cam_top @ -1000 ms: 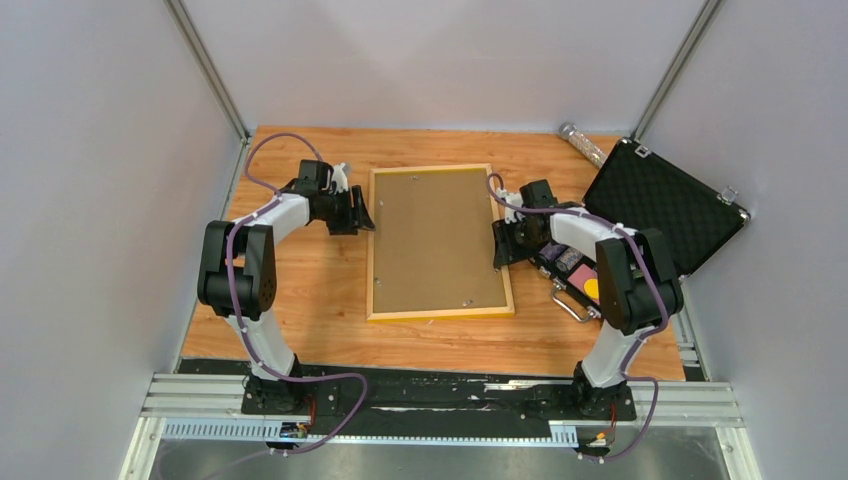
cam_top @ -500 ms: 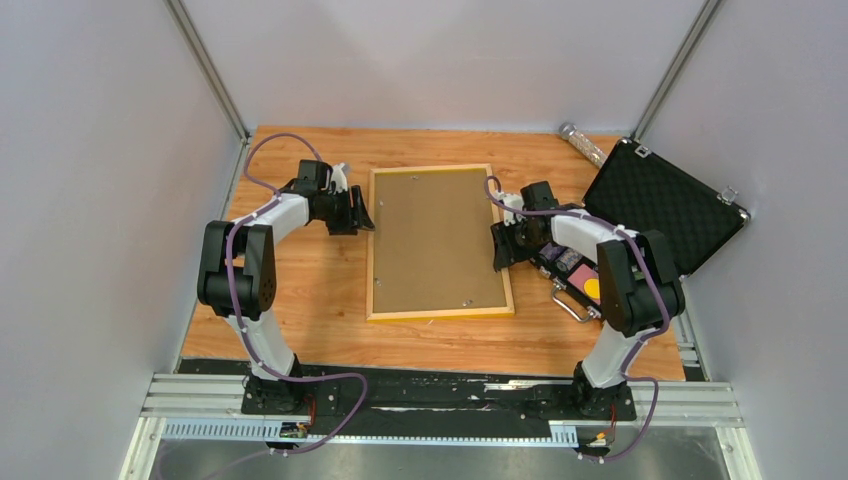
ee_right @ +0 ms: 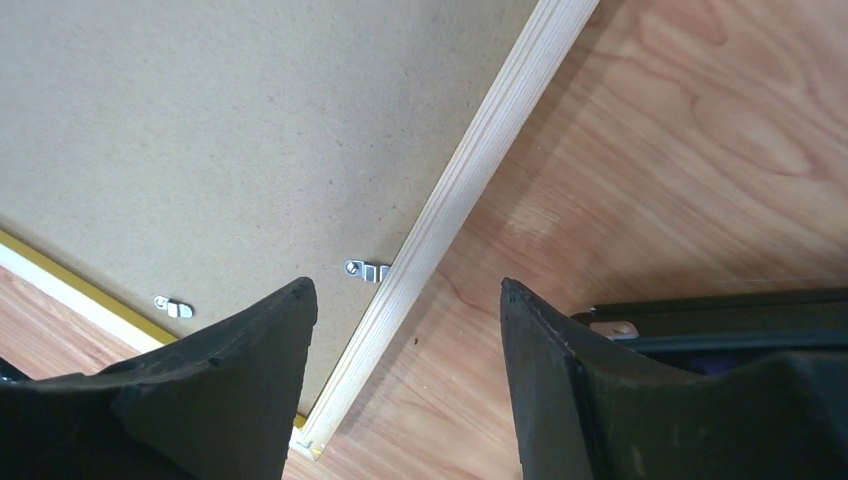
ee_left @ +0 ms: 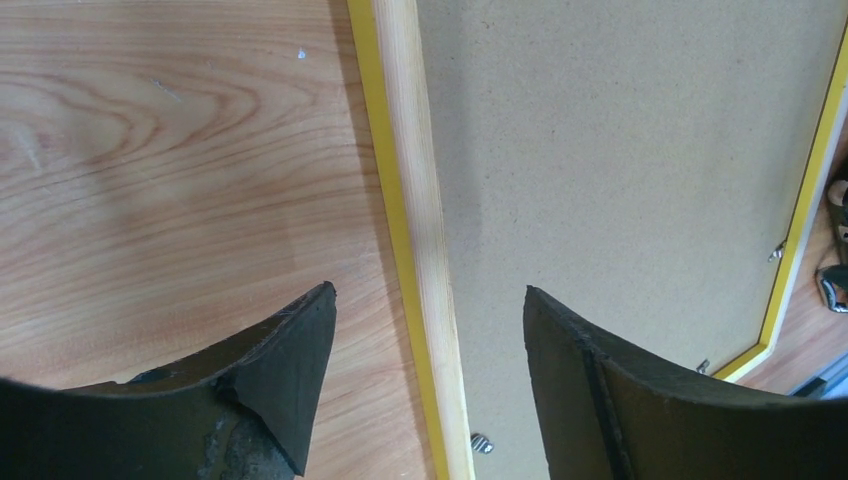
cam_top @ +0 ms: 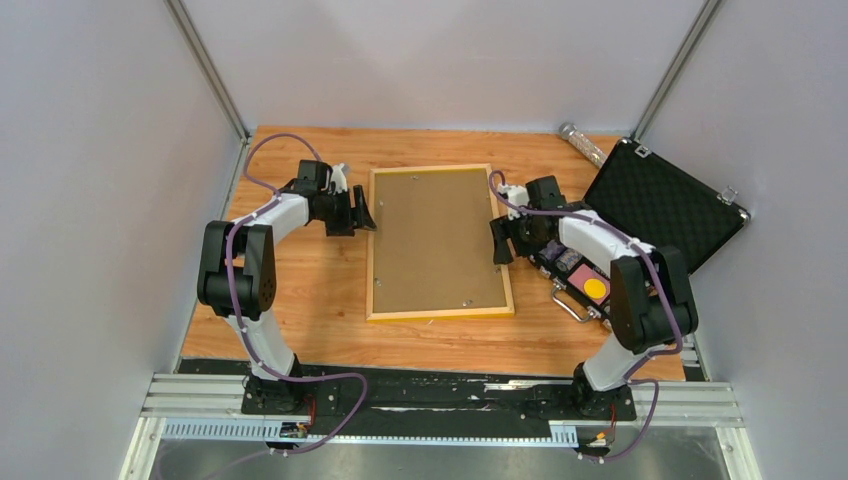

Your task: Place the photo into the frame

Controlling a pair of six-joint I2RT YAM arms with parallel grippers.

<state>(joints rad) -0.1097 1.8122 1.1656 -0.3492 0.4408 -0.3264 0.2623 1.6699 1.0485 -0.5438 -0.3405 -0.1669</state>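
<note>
The frame (cam_top: 440,313) lies face down in the middle of the table, its brown backing board (cam_top: 436,238) up and held by small clips (ee_right: 367,270). The photo is not in view. My left gripper (cam_top: 362,213) hangs open just above the frame's left rail (ee_left: 410,150), one finger over the table and the other over the board. My right gripper (cam_top: 499,240) is open above the right rail (ee_right: 500,110), straddling it the same way. In the wrist views the left gripper (ee_left: 428,290) and the right gripper (ee_right: 406,282) each hold nothing.
An open black foam-lined case (cam_top: 665,205) stands at the right, its lower half (cam_top: 585,280) holding small items close to my right arm. A clear cylinder (cam_top: 582,143) lies at the back right. Grey walls enclose the table on three sides.
My right gripper's jaws have spread wider and its arm has shifted slightly. The left jaws have opened a little more. The frame has not moved.
</note>
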